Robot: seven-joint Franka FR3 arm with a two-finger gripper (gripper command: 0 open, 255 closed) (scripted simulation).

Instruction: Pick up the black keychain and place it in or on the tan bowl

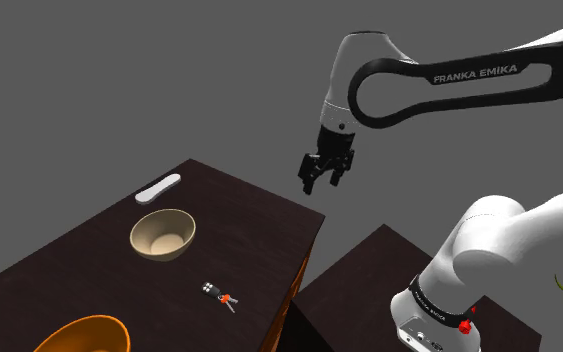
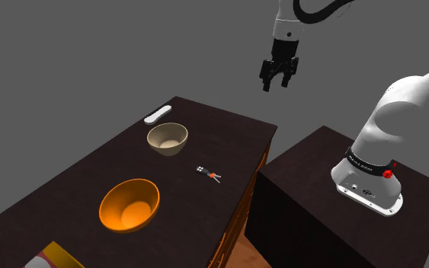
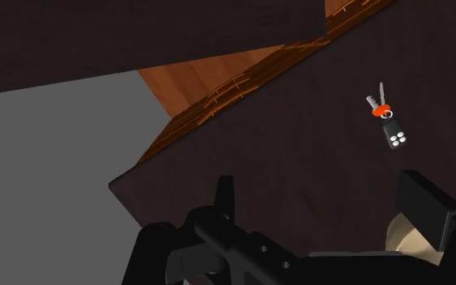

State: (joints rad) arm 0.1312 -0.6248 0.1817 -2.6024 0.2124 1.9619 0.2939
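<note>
The black keychain [image 1: 219, 295] is a small dark fob with an orange ring and keys, lying flat on the dark table [image 1: 89, 255] near its front edge; it also shows as the keychain [image 2: 207, 173] and the keychain [image 3: 389, 123]. The tan bowl [image 1: 163, 234] stands upright a short way behind it, seen too as the bowl [image 2: 168, 138], and its rim [image 3: 408, 239] peeks out beside one finger. My gripper [image 1: 323, 176] hangs high in the air beyond the table's far corner, open and holding nothing, as in gripper [image 2: 278, 74] and gripper [image 3: 323, 206].
An orange bowl [image 2: 129, 205] sits on the table toward the second exterior view's lower left. A white flat bar [image 1: 158, 189] lies behind the tan bowl. A yellow packet [image 2: 55, 257] lies at the table's near end. My stand [image 2: 334, 205] is a dark box beside the table.
</note>
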